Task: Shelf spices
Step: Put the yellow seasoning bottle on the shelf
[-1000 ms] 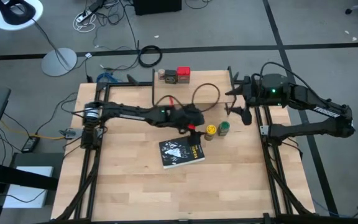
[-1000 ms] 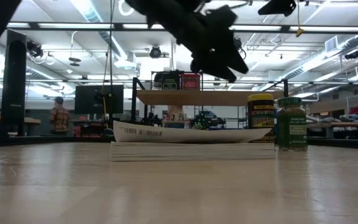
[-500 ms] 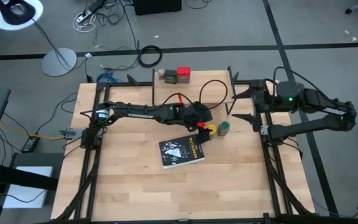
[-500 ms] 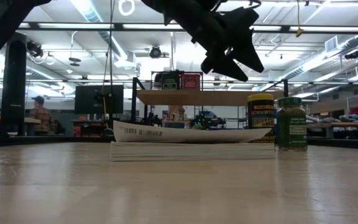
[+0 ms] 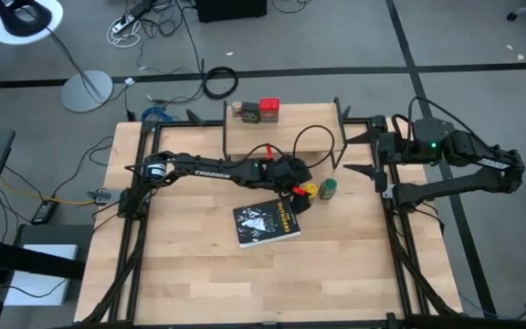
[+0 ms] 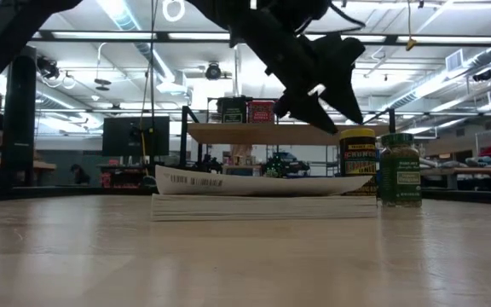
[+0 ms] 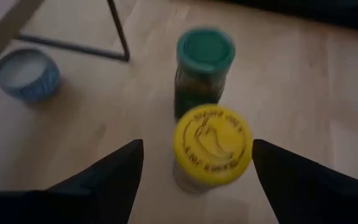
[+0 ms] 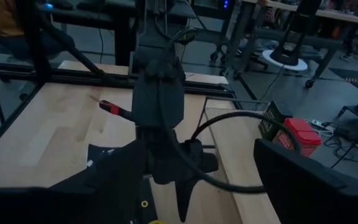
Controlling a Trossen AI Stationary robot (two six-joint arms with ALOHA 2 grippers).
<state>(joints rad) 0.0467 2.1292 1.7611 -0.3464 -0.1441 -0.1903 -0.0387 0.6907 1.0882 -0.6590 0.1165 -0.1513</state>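
The tabletop [image 5: 199, 274] is pale wood strips, smooth with a soft satin sheen, grain running along its length. The shelf [image 6: 262, 133] behind the book looks like the same light wood, on thin matt black metal legs. The book [image 5: 267, 222] beside the yellow-topped jar has a black cover, slightly glossy, with paper pages stacked white along the edge. The yellow-topped jar [image 7: 212, 146] has a smooth plastic-looking lid with dark print. Right next to it, the green-topped jar [image 7: 204, 70] looks like clear glass under a smooth teal lid. The left claw [image 7: 194, 180] has dull, matt dark fingers.
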